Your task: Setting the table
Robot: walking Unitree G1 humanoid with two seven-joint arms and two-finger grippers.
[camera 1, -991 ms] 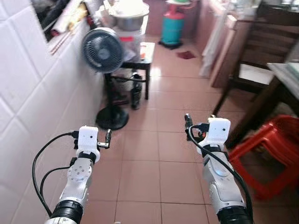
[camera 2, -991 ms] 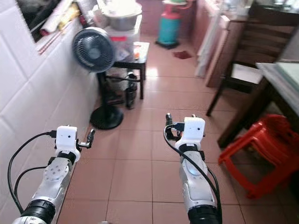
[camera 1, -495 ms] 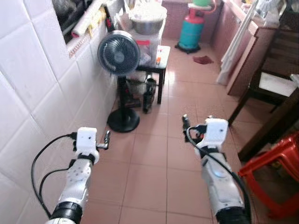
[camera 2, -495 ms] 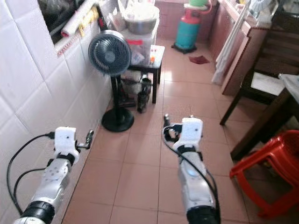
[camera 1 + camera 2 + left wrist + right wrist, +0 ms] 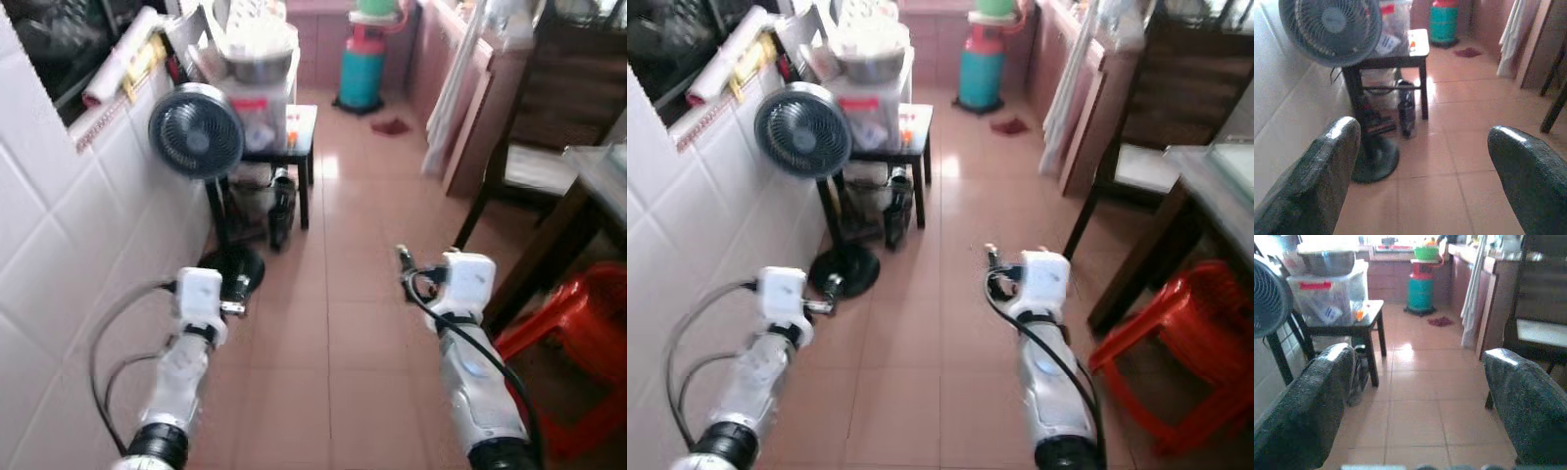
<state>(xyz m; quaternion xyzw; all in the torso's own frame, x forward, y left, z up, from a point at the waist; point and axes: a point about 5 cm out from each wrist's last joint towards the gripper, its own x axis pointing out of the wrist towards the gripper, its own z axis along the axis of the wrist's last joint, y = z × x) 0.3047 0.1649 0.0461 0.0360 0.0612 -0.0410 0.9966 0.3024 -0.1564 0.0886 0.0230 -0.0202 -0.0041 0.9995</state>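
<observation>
- A narrow room with a reddish tiled floor (image 5: 343,323) ran ahead, a white tiled wall (image 5: 59,255) along the robot's left.
- A standing fan (image 5: 195,134) stood by that wall, just beside a small dark table (image 5: 300,129) carrying a clear plastic box (image 5: 257,116) with a metal bowl (image 5: 259,61) on top.
- A teal gas cylinder (image 5: 361,73) stood at the far end.
- On the right stood a dark wooden chair (image 5: 534,147), the corner of the dining table (image 5: 600,166) and, below it, a red plastic stool (image 5: 573,343).
- The left gripper (image 5: 238,307) was held out over the floor, empty, its fingers (image 5: 1332,166) spread wide.
- The right gripper (image 5: 405,264) was likewise raised, empty, with its fingers (image 5: 1317,396) well apart.
</observation>
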